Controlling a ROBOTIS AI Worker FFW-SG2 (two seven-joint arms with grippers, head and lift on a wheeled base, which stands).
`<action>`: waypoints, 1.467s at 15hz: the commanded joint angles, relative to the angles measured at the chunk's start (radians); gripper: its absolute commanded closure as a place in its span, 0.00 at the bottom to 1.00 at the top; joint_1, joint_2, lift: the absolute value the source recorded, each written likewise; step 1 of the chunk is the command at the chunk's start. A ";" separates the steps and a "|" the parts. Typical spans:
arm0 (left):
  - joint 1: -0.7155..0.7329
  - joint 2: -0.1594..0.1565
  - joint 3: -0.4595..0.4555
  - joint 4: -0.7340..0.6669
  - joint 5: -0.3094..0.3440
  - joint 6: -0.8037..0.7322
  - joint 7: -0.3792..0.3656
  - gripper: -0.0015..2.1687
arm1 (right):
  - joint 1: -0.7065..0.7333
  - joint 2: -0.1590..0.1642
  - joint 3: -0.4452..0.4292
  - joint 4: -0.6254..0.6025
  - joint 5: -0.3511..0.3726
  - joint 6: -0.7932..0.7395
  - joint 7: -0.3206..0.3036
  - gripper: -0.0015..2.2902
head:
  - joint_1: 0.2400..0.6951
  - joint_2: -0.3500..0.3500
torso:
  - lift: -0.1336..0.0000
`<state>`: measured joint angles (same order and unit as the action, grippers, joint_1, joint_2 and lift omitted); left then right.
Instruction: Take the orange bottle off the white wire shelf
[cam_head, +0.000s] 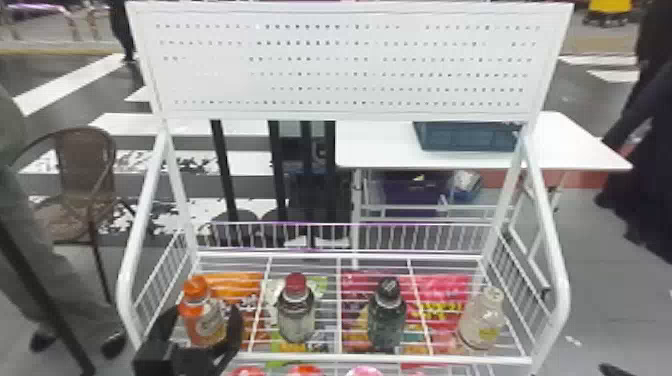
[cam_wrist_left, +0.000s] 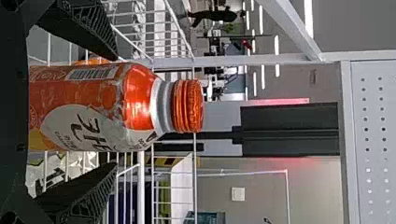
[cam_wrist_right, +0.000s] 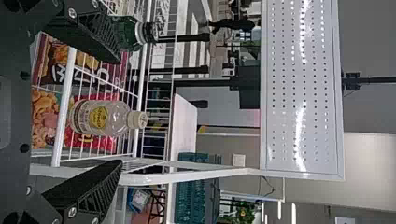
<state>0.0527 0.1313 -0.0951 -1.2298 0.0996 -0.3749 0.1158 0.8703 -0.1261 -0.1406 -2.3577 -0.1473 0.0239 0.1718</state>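
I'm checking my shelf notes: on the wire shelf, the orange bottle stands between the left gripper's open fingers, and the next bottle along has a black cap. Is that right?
Not quite: the head view shows that the next bottle has a dark red cap. The orange bottle does stand on the wire shelf, between the open fingers of the left gripper.

Head view forward and down over the wire shelf (cam_head: 380, 358), wrist views close, sideways, all sharing the perforated panel (cam_head: 350, 66)

This looks like a shop-style display, with bottles (cam_head: 296, 320) on a white wire shelf (cam_head: 380, 358) above snack bags (cam_head: 445, 286).
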 joint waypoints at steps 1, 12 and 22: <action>-0.005 0.002 0.002 0.004 0.002 0.000 0.005 0.05 | 0.001 0.000 -0.002 0.000 0.000 0.000 0.000 0.06 | 0.57 0.50 | 1.00; 0.133 0.016 0.014 -0.241 0.015 0.058 0.018 0.34 | 0.003 0.005 0.007 -0.006 0.000 0.000 0.000 0.06 | 0.57 0.50 | 1.00; 0.630 0.028 0.146 -1.033 -0.001 0.390 0.019 0.34 | 0.012 0.006 0.021 -0.009 -0.005 -0.009 0.018 0.06 | 0.57 0.50 | 1.00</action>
<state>0.6158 0.1619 0.0357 -2.1743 0.0994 -0.0102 0.1336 0.8818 -0.1197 -0.1222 -2.3669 -0.1516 0.0148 0.1901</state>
